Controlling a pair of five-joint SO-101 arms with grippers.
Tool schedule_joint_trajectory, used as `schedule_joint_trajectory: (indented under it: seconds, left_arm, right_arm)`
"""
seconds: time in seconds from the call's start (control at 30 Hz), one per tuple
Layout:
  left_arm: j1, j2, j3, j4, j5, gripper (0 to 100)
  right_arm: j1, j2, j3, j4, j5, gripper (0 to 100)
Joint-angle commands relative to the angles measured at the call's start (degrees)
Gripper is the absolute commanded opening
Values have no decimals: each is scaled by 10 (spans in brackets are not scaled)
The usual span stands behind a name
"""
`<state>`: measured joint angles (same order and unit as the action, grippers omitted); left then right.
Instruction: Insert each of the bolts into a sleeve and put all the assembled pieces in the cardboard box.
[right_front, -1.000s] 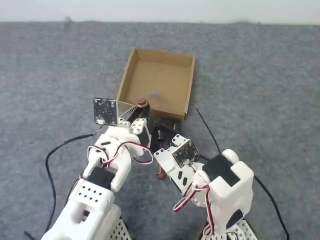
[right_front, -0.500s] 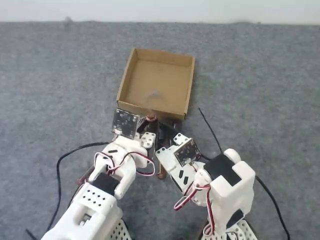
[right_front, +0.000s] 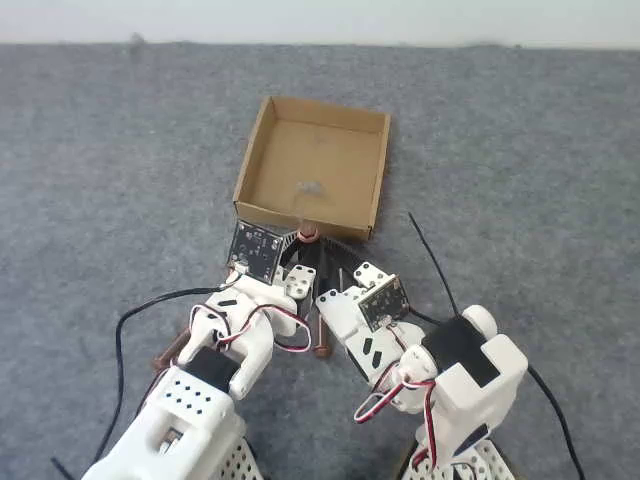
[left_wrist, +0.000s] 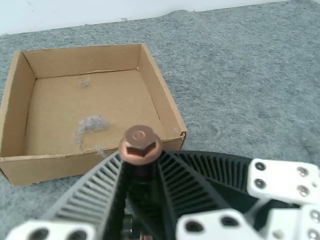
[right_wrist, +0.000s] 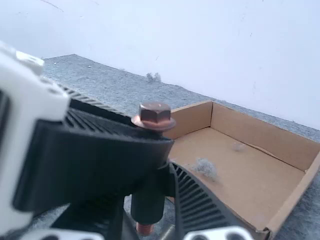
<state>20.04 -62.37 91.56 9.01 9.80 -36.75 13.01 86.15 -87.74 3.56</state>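
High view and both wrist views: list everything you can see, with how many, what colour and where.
Open cardboard box: one, brown, on the carpet just beyond the grippers.
Lint tufts: a few, grey, on the box floor.
Copper hex-head bolt: one, upright in front of the box's near wall.
Cylindrical plastic sleeve: one, black, around that bolt's shank, with a copper tip showing below.
Copper-ended rod pieces: two, lying on the carpet, one between the arms, one beside the left arm; too small to identify.
Carpet: one, grey, covering the table.
Cables: black, trailing from the arms.
Left gripper: black fingers shut on the bolt.
Right gripper: black, beside the left one.
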Motion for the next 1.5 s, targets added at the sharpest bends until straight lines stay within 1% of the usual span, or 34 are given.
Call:
schedule_joint_trajectory:
  seconds: [0.0, 0.1, 0.13, 0.2, 0.33, 0.5, 0.6, 0.7, 0.77, 0.87, 1.03, 1.07, 1.27, 1.3, 1.47]
  left_arm:
    - [-6, -8, 8, -18, -4, 201]
    - [-6, -8, 13, -18, -4, 325]
    - [-6, -8, 13, -18, -4, 348]
    - [-6, -8, 14, -18, -4, 350]
    - [-6, -9, 12, -18, -4, 315]
    - [-12, -9, -4, -13, -3, 276]
    - [-33, -9, -30, 14, 5, 250]
    - [-57, -9, -65, 46, 53, 216]
    - [-67, -9, -93, 78, 70, 189]
    - [-70, -9, -129, 131, 70, 141]
    - [-79, -10, -145, 141, 68, 35]
    - [-90, -10, -146, 141, 68, 8]
    - [-194, -9, -145, 142, 69, 10]
    - [-213, -9, -143, 153, 69, 10]
    - [-297, -4, -141, 261, 60, 10]
  right_arm:
    - [33, -40, -1, -2, -7, 6]
    - [33, -40, -1, -2, -7, 6]
    - [33, -40, -1, -2, -7, 6]
    - [33, -40, -1, 0, -7, 6]
    - [33, -45, -9, 33, -7, 6]
    - [34, -42, -18, 45, -7, 6]
    - [34, -44, -18, 49, -8, 6]
    - [33, -40, -23, 49, -7, 6]
    - [34, -40, -30, 57, -7, 6]
    - [34, -40, -44, 88, -7, 6]
    - [34, -40, -57, 114, -9, 6]
    - [36, -40, -57, 114, -8, 6]
    - [52, -44, -50, 113, -8, 6]
    - [52, -45, -44, 109, -7, 6]
    - [52, -50, -33, 109, -6, 6]
